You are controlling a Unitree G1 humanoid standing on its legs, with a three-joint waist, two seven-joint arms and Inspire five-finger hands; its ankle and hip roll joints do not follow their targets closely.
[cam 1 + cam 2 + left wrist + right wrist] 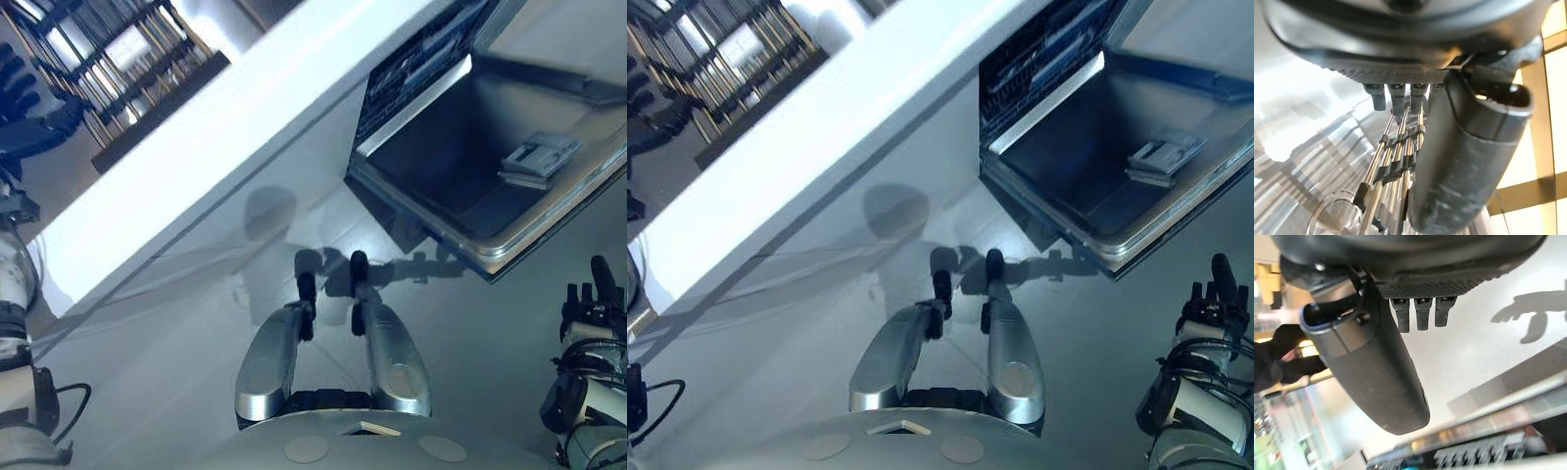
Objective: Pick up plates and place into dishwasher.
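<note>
The dishwasher [470, 147] stands open under the counter, its door [1136, 166] lowered flat.

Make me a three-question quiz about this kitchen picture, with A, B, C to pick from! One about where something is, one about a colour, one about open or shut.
1. Where is the robot's left hand?
A. by the wire rack
B. on the floor
C. in a sink

2. What colour is the counter?
A. red
B. white
C. black

3. How is the dishwasher door?
A. shut
B. folded down open
C. taken off

Answers:
1 A: the hand is up beside the rack's bars.
2 B: the long slab is plain white.
3 B: the door lies down with its inner side showing.
</note>
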